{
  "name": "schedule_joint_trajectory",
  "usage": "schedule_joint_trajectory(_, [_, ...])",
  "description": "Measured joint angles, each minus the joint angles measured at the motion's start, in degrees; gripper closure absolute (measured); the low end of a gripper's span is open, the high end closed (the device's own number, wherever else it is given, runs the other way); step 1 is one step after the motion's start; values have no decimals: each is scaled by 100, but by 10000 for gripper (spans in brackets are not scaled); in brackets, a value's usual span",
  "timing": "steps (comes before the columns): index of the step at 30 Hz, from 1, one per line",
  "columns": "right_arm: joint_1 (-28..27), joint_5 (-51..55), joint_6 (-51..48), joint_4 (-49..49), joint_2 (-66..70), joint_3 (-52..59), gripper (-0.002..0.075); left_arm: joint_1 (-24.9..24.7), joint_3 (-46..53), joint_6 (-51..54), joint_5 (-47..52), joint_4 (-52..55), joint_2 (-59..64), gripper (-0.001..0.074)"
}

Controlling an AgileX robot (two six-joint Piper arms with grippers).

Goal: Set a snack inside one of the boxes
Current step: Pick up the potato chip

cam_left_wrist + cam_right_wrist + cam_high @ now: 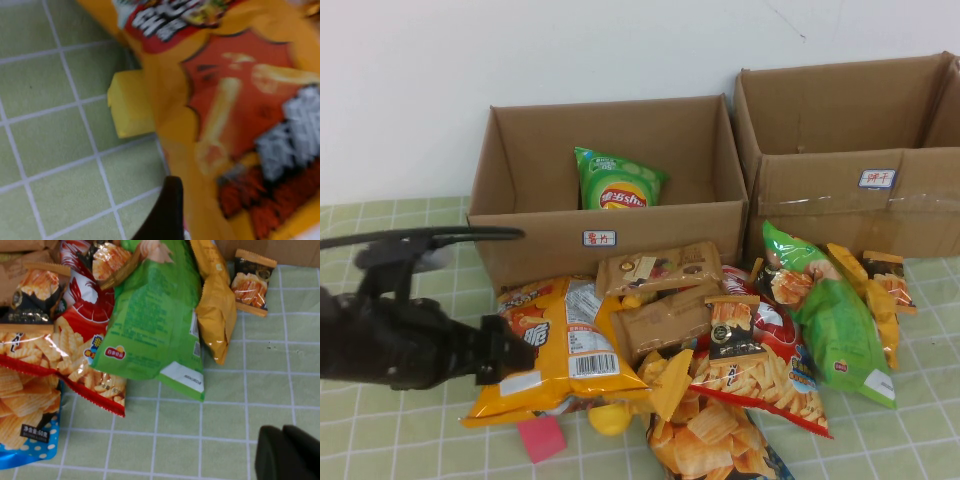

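Two brown cardboard boxes at the far edge of the green-tiled surface (400, 440): left box (520, 235) around twelve o'clock, right box (820, 215) at one to two o'clock, each with a small white label on its front wall. Inside the left box, a green chip bag (617, 180) leaning against the back wall.

Heaped at the foot of the boxes, a pile of snacks: large yellow snack bag (560, 345) at seven o'clock of the pile, two brown packets (660, 268) at its centre, red crinkle-chip bag (760, 375) toward five o'clock, long green bag (832, 320) at three o'clock. Pink block (541, 438) just beside the yellow bag's near edge.

Left hand (505, 352) at nine o'clock, low, touching the yellow snack bag's left edge; whether apart or clamped, cannot tell. Only one dark finger (167, 210) visible beside the bag in the left wrist view.

Right hand (287, 452) out of the high view, hovering over bare tiles near the long green bag; fingers together, holding nothing.
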Motion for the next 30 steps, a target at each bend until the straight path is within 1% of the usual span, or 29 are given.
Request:
schedule_joint_trajectory(3, [0,0,-4,8,0,0,727,0,-197,45,182,-72,481,62])
schedule_joint_trajectory(7, [0,0,-13,65,0,0,728,0,-371,331,461,-476,916,101])
schedule_joint_trajectory(11, [0,0,-13,101,0,0,727,0,-409,520,548,-719,1176,122])
schedule_joint_trajectory(14, [0,0,-13,154,0,0,728,0,-419,598,620,-753,1284,162])
schedule_joint_trajectory(17, [0,-14,-13,176,0,0,727,0,-421,603,699,-767,1297,261])
schedule_joint_trajectory(20, [0,-25,-13,189,0,0,727,0,-489,603,778,-767,1299,398])
schedule_joint_trajectory(22, [0,-34,-13,189,0,0,727,0,-547,603,830,-767,1299,503])
schedule_joint_trajectory(25, [0,-36,-13,189,0,0,727,0,-669,613,954,-767,1299,631])
schedule_joint_trajectory(27, [0,-36,-13,189,0,0,728,0,-787,639,1122,-748,1299,684])
schedule_joint_trajectory(30, [0,-36,-13,193,0,0,728,0,-1035,704,1552,-734,1309,715])
